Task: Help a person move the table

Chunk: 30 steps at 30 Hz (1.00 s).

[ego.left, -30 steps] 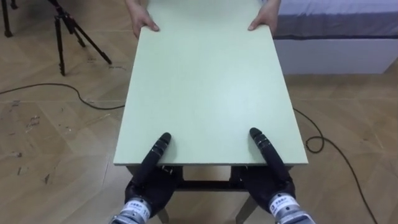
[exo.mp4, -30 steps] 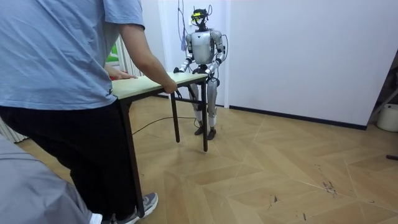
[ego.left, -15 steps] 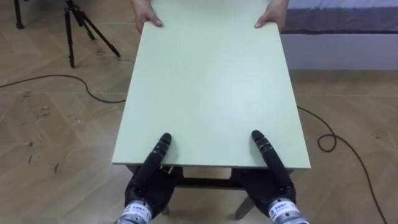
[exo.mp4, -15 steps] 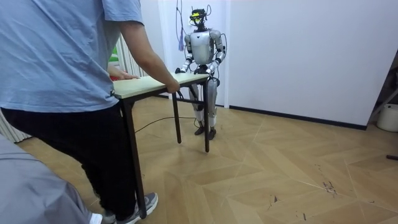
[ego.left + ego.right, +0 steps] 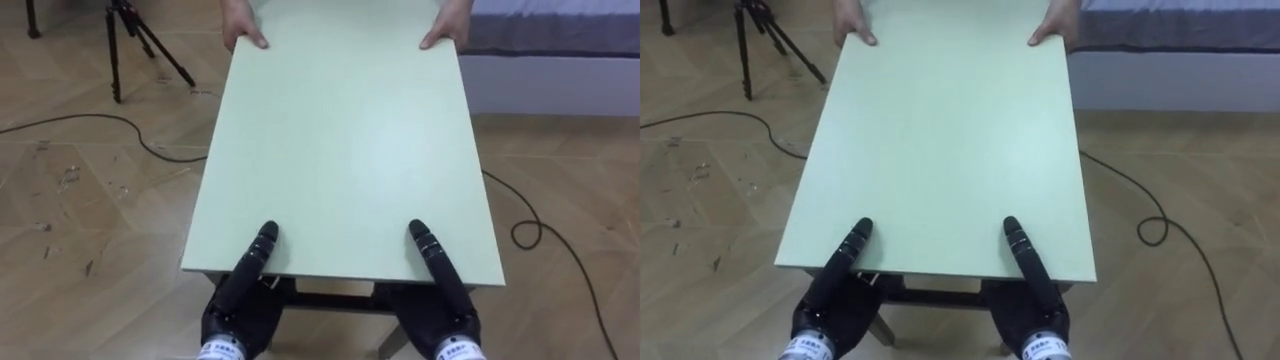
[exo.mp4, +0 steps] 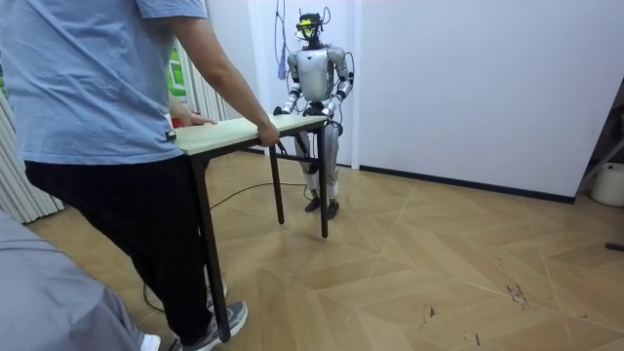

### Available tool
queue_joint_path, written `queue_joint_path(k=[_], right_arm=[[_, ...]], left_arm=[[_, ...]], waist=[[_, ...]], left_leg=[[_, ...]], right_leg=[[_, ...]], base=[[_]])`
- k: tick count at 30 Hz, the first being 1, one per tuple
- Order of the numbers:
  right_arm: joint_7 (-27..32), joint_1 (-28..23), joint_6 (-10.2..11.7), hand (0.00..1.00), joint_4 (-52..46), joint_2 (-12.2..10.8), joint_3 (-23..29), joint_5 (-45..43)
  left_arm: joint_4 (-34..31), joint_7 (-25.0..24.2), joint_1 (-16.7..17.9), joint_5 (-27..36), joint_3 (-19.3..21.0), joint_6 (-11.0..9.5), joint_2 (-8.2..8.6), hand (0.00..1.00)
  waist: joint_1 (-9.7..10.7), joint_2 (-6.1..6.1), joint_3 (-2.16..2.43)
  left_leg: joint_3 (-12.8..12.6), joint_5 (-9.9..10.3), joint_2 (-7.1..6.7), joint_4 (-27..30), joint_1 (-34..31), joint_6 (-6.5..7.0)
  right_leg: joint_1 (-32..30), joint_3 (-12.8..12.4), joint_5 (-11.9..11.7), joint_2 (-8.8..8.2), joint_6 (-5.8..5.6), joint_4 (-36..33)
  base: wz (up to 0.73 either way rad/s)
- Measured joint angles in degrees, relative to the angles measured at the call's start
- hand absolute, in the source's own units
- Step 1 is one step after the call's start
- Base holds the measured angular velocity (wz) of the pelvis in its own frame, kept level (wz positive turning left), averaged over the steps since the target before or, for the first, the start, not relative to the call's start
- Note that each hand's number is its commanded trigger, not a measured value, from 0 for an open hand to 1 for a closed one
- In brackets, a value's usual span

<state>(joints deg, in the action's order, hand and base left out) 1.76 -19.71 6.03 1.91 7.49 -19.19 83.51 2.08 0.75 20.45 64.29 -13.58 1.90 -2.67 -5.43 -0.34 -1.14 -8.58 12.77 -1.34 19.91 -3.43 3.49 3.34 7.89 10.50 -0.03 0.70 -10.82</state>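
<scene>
A pale green table with dark legs is held by a person and me. My left hand and right hand grip its near edge, thumbs lying on top and fingers underneath. Farther along, the person's two hands hold the long sides. In the room view the person stands at the table's end on the room view's left, and I stand upright at the other end, near the white wall.
A black tripod stands on the wood floor at the far left, with a dark cable running past it. A bed lies at the far right, and another cable loops on the floor to the right of the table.
The table's near edge sits a little lower in my view and my thumbs with it. The person has shifted their legs in a step. My grip is unchanged.
</scene>
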Motion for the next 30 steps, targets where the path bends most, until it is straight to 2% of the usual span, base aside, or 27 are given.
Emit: queue_joint_path(k=[2,3,4,6,7,8,9,10,11,12,13,14,15,16,17,18,19,20,21,22,23,24,26,27,28,29,30], right_arm=[[0.0,-0.2,-0.5,1.00,0.4,0.0,0.1,0.3],[0.0,-0.6,-0.4,1.00,0.4,0.0,0.1,0.5],[-0.1,-0.8,-0.4,1.00,0.4,0.0,0.2,0.6],[-0.6,-0.9,-0.4,1.00,0.4,-0.1,0.3,0.2],[-0.7,-1.0,-0.4,1.00,0.4,-0.1,0.2,-0.1],[-0.8,-0.9,-0.3,1.00,0.4,-0.1,0.2,-0.5],[-0.9,-0.6,-0.2,1.00,0.3,0.0,0.2,-0.8],[-0.9,-0.5,-0.2,1.00,0.3,0.2,0.2,-0.8],[-0.9,-0.5,-0.5,1.00,0.4,0.2,0.1,-0.8],[-0.9,-0.6,-0.7,1.00,0.5,0.1,0.0,-0.8],[-0.9,-0.6,-0.9,1.00,0.6,0.0,-0.1,-0.5],[-1.2,-0.6,-0.9,1.00,0.5,0.0,-0.1,-0.3],[-1.6,-0.9,-0.8,1.00,0.5,0.0,0.1,-0.4],[-1.8,-1.0,-0.7,1.00,0.5,0.1,0.2,-0.4],[-2.2,-1.1,-0.7,1.00,0.5,0.1,0.3,-0.3],[-2.8,-1.0,-0.6,1.00,0.5,0.2,0.7,-0.4],[-3.0,-0.7,-0.6,1.00,0.5,0.1,0.9,-0.5],[-3.3,0.2,-0.3,1.00,0.5,0.5,0.9,-0.8],[-4.1,0.7,0.2,1.00,0.5,0.8,0.6,-1.3],[-4.6,1.2,0.3,1.00,0.5,0.5,0.4,-1.4],[-6.0,1.5,0.6,1.00,0.7,0.2,0.5,-1.9],[-7.1,1.5,1.5,1.00,1.3,0.0,0.8,-2.5],[-7.0,1.5,1.3,1.00,1.9,-0.2,1.6,-2.5],[-7.0,1.3,0.7,1.00,2.4,-0.3,2.0,-2.4],[-7.0,1.2,0.5,1.00,2.5,-0.3,2.0,-2.4],[-7.0,0.5,0.3,1.00,2.5,-0.4,2.2,-2.5],[-7.0,0.0,0.1,1.00,2.6,-0.2,2.5,-2.6]], left_arm=[[0.1,0.0,0.0,0.0,-0.3,0.1,-0.37,1.00],[0.1,0.1,0.1,0.0,-0.7,0.2,-0.48,1.00],[0.1,0.1,0.1,-0.1,-0.5,0.2,-0.57,1.00],[0.1,0.0,0.2,-0.1,-0.5,0.2,-0.66,1.00],[0.1,0.0,0.3,-0.1,-0.5,0.2,-0.69,1.00],[0.1,0.0,0.3,0.3,-0.4,0.2,-0.76,1.00],[0.1,0.0,0.4,0.6,-0.4,0.2,-0.62,1.00],[0.1,0.0,0.4,0.7,-0.4,0.2,-0.51,1.00],[0.1,-0.2,1.0,0.9,-0.4,0.2,-0.35,1.00],[0.1,-0.6,1.6,1.2,-0.2,0.2,-0.36,1.00],[0.1,-1.4,1.9,1.4,0.0,0.3,-0.69,1.00],[0.1,-1.5,1.6,1.2,0.0,0.3,-0.82,1.00],[0.1,-1.4,1.5,1.1,-0.3,0.4,-0.75,1.00],[0.2,-1.4,1.4,1.1,-0.4,0.5,-0.71,1.00],[0.2,-1.4,1.2,1.0,-0.4,0.6,-0.85,1.00],[0.1,-1.4,0.5,1.0,-0.5,0.6,-1.08,1.00],[0.2,-1.4,0.0,1.0,-0.6,0.6,-1.10,1.00],[0.3,-1.3,-0.7,1.0,-0.9,0.6,-0.98,1.00],[0.0,-1.3,-0.9,1.0,-0.9,0.0,-1.23,1.00],[-0.5,-1.5,-1.0,1.0,-0.9,-0.8,-1.77,1.00],[-0.2,-2.1,-1.8,1.0,-1.1,-2.1,-2.66,1.00],[1.7,-2.4,-3.1,0.9,-1.6,-2.1,-2.08,1.00],[3.2,-2.3,-4.1,0.9,-2.4,-2.1,-1.84,1.00],[4.1,-2.3,-4.5,1.0,-2.6,-2.1,-1.70,1.00],[4.4,-2.3,-4.4,1.0,-2.6,-2.1,-1.66,1.00],[4.8,-2.2,-4.3,0.8,-2.9,-2.1,-1.60,1.00],[5.3,-2.2,-4.2,0.6,-3.1,-2.1,-1.31,1.00]], waist=[[-0.6,0.08,-0.03],[-1.0,0.18,-0.02],[-1.4,0.27,0.04],[-2.6,0.72,0.08],[-2.8,0.53,0.22],[-2.8,0.40,0.34],[-2.8,0.72,0.33],[-2.8,1.13,0.31],[-3.2,2.36,0.45],[-3.0,2.96,0.74],[-2.3,3.36,0.62],[-0.9,3.44,0.15],[0.6,3.63,-0.11],[1.2,3.69,-0.24],[1.6,3.62,-0.35],[1.8,3.59,-0.40],[1.6,3.86,-0.58],[2.2,5.26,-1.38],[3.3,5.70,-0.69],[3.5,5.47,-0.72],[3.8,5.17,-0.77],[3.7,6.32,-0.68],[3.7,5.80,-0.60],[3.6,5.38,-0.67],[3.6,5.09,-0.60],[3.9,4.88,-0.47],[4.4,4.46,-0.29]], left_leg=[[0.7,0.1,0.89,5.0,-1.6,-0.12],[1.1,0.2,1.53,9.9,-3.6,-0.36],[1.0,0.2,1.98,12.2,-4.8,-0.49],[1.0,-0.5,3.17,18.5,-8.7,-4.25],[1.0,-1.1,3.21,19.5,-9.5,-5.22],[1.1,-2.2,3.31,21.1,-11.0,-7.00],[0.8,-2.6,4.06,22.9,-12.3,-7.65],[0.5,-2.5,4.94,25.0,-13.1,-7.51],[-0.3,-2.6,8.38,32.7,-13.7,-7.14],[-0.2,-2.6,9.81,36.7,-13.6,-7.11],[0.4,-2.6,11.87,40.9,-12.3,-7.12],[1.8,-2.6,12.99,39.6,-10.3,-7.20],[3.0,-2.4,13.07,34.1,-7.7,-7.46],[3.6,-1.0,12.95,30.5,-5.9,-8.09],[3.7,2.4,12.19,23.1,-2.4,-8.03],[3.6,4.4,11.33,16.5,-0.1,-8.34],[3.2,5.0,11.01,12.9,1.1,-8.40],[3.5,5.3,10.69,7.0,3.3,-8.09],[4.6,6.7,10.67,4.7,2.0,-7.03],[5.3,7.7,10.32,5.0,0.6,-6.96],[6.7,11.3,9.00,6.5,-1.7,-7.50],[6.8,13.4,9.21,7.9,-2.7,-7.62],[6.6,13.1,7.47,8.9,-2.7,-7.44],[5.7,13.0,7.13,9.1,-2.7,-6.19],[5.5,12.8,6.73,9.1,-2.7,-5.91],[5.3,12.3,6.05,9.3,-3.0,-5.18],[5.0,11.6,5.25,9.4,-3.4,-4.29]], right_leg=[[-0.7,0.0,0.0,0.65,0.44,-1.8],[-0.3,0.2,0.0,1.16,1.44,-1.9],[-0.2,0.2,0.0,1.37,1.64,-1.7],[-0.5,0.7,0.0,2.51,2.59,-0.8],[-0.4,0.8,-0.1,2.50,2.87,0.1],[-0.3,1.2,-0.7,2.48,3.73,1.8],[-0.4,2.4,-0.9,2.17,4.05,2.6],[-0.4,3.4,-0.9,2.51,4.42,2.7],[-0.2,4.4,-0.4,3.88,5.41,2.1],[-0.1,5.0,-0.2,4.74,5.82,1.5],[-0.1,5.5,0.4,5.66,6.66,-0.1],[-0.8,6.5,0.4,5.94,6.79,-1.6],[-1.8,5.9,0.4,5.91,6.79,-3.5],[-2.6,5.3,0.4,5.87,6.78,-4.7],[-4.7,4.0,0.4,5.60,6.70,-7.4],[-7.8,4.2,0.3,5.01,6.60,-10.9],[-10.0,4.8,0.2,4.50,6.38,-14.2],[-17.7,4.9,-0.3,3.39,4.67,-23.7],[-23.1,1.1,0.1,4.61,2.44,-19.9],[-25.1,0.0,-1.4,4.46,2.01,-15.0],[-28.2,2.5,-10.2,1.68,5.44,-11.1],[-28.7,5.6,-10.1,0.90,5.88,-12.0],[-28.7,7.8,-10.6,-0.90,6.09,-11.4],[-28.2,8.3,-11.7,-1.58,6.08,-10.5],[-27.9,8.4,-12.2,-1.95,5.99,-10.0],[-27.0,8.3,-13.7,-2.49,5.40,-8.4],[-25.9,8.0,-14.9,-3.08,3.98,-6.5]], base=[[-0.12],[-0.13],[-0.12],[-0.19],[-0.15],[-0.09],[-0.06],[-0.20],[-0.23],[-0.16],[0.37],[0.80],[0.85],[0.53],[0.16],[0.00],[-0.03],[0.04],[0.08],[0.25],[0.29],[0.29],[0.16],[0.09],[0.08],[0.08],[0.13]])
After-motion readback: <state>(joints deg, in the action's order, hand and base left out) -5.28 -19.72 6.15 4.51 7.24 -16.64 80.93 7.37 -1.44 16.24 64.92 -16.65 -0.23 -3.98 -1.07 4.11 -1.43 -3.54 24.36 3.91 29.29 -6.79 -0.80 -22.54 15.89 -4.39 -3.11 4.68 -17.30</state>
